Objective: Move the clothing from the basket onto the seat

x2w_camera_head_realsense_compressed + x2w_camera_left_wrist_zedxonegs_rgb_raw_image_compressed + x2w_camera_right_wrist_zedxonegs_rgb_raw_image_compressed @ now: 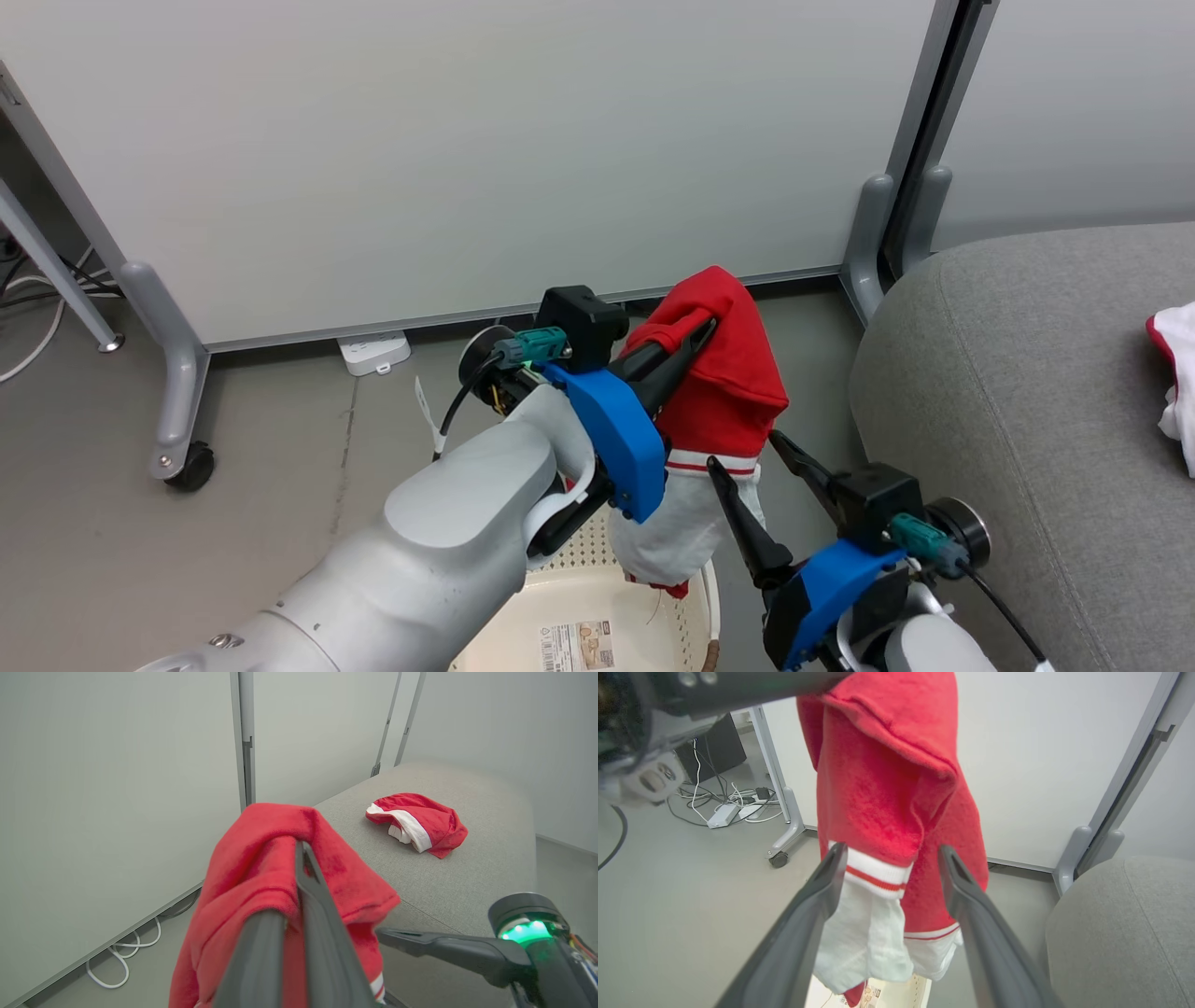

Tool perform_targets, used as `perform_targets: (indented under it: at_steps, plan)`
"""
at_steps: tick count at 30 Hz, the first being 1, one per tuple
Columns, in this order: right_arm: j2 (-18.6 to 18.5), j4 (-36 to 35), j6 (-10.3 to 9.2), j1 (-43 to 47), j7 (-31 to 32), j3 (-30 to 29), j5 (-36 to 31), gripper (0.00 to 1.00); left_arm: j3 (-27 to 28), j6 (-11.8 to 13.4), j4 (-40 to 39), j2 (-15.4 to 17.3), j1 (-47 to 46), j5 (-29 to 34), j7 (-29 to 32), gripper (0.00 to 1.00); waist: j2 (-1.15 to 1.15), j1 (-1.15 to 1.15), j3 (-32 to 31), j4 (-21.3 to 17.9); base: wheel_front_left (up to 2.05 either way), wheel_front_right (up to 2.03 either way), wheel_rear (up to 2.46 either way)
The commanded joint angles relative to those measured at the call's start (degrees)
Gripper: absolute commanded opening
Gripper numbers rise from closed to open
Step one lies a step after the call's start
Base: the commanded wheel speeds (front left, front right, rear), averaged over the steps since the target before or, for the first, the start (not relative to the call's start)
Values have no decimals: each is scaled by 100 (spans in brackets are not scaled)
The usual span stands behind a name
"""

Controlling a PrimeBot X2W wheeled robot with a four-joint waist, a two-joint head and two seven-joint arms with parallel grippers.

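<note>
The clothing (738, 373), a red garment pinched tight in the left hand (700, 334), hangs above the basket (583, 560) beside the right hand (743, 450), spread wide and empty, and should be carried high enough that its white hem clears the seat (1027, 392) edge before release.

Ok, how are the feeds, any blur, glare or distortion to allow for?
Head view: even soft light, no glare, sharp throughout. Left wrist view: the left gripper, shut on the held garment, blurs near the lens; the second garment on the seat is crisp. Right wrist view: the right gripper blurs toward the bottom edge; the partition post slants.
</note>
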Motion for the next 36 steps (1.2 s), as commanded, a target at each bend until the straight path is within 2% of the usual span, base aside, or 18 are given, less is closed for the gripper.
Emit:
perform_targets:
  at_steps: [1,13,15,16,26,36]
  plan:
    - [-55,213,-4,-247,41,111,114,100,-47,34,-34,6,-115,-46,-45,0,0,0,-1,1,0,0,0]
    - [-167,1818,-4,-1733,-203,1021,862,100,-232,41,-83,4,-167,-212,-100,0,0,0,-2,85,0,0,0]
    - [-183,2050,-4,-1884,-217,1168,906,11,-245,42,-62,6,-155,-239,-107,0,0,0,-8,87,0,0,0]
    - [-188,2149,-4,-1955,-240,1227,901,0,-254,43,-54,5,-147,-238,-112,0,0,0,-11,87,0,0,0]
    - [-136,2776,-4,-2254,-617,1417,943,0,-308,44,-28,6,-135,-387,-155,0,0,0,-35,1,0,0,0]
    - [-139,3012,-4,-2401,-762,1492,985,0,-352,24,47,6,-114,-448,-174,0,0,0,-71,-56,0,0,0]
